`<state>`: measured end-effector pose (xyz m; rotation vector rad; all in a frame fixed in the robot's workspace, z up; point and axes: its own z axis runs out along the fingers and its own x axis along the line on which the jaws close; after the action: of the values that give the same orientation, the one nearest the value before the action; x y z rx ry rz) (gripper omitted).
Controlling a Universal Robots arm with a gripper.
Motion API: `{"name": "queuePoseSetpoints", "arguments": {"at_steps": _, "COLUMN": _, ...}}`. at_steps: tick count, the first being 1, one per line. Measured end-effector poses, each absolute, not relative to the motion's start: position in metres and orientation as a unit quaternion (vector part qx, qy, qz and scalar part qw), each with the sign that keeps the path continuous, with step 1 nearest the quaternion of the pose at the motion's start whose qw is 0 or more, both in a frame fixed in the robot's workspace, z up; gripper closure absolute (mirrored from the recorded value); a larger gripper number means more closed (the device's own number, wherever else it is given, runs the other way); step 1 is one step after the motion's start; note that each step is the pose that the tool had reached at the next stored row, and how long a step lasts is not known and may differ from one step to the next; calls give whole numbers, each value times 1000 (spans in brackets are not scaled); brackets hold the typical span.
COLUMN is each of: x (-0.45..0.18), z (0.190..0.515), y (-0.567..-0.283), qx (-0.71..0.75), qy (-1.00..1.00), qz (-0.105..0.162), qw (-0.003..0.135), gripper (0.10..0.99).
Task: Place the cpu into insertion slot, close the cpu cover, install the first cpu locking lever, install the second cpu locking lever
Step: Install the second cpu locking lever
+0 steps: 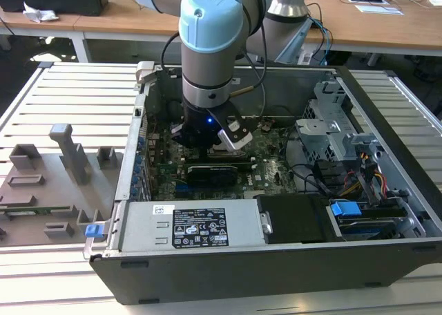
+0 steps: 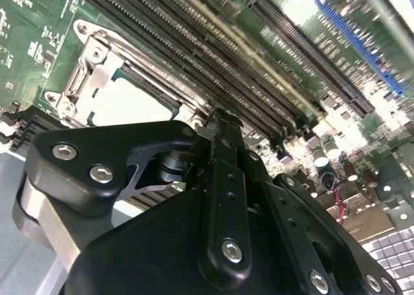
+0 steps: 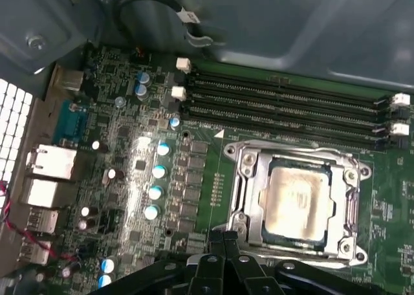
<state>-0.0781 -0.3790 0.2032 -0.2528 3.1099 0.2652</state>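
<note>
Gripper [image 3: 223, 238] fingers pressed together, holding nothing, just beside insertion slot [image 3: 246, 178]; cpu [image 3: 299, 202] seated beneath closed cpu cover [image 3: 346, 207], at 1 o'clock from fingertips.

The computer case [image 1: 276, 191] is lying open on a slatted table [image 1: 69, 94], with a tray of fixtures [image 1: 48, 191] lying beside it toward the exterior view's left and desks [image 1: 103, 18] standing behind. Inside the case, the power supply box [image 1: 190, 225] is sitting along the near wall, the drive cage [image 1: 331, 139] is sitting toward the exterior view's right, and the arm [image 1: 210, 59] is reaching down over the circuit board [image 1: 266, 163] between them. In the first wrist view the cpu [image 3: 297, 201] is lying in the insertion slot [image 3: 240, 198] with the cpu cover [image 3: 346, 207] lying down around it, the memory slots [image 3: 284, 104] are running alongside, and the gripper [image 3: 224, 238] is hanging just beside the socket's edge.
</note>
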Motion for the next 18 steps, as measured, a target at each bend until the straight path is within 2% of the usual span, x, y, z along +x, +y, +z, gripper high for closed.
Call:
{"name": "queuePoseSetpoints", "arguments": {"at_steps": 5, "x": -78, "z": 200, "y": -378, "qx": -81, "qy": 993, "qz": 86, "qw": 6, "gripper": 980}}
{"name": "queuePoseSetpoints", "arguments": {"at_steps": 13, "x": -79, "z": 212, "y": -378, "qx": -81, "qy": 993, "qz": 85, "qw": 8, "gripper": 980}}
{"name": "queuePoseSetpoints", "arguments": {"at_steps": 18, "x": -56, "z": 211, "y": -375, "qx": -79, "qy": 993, "qz": 84, "qw": 1, "gripper": 980}}
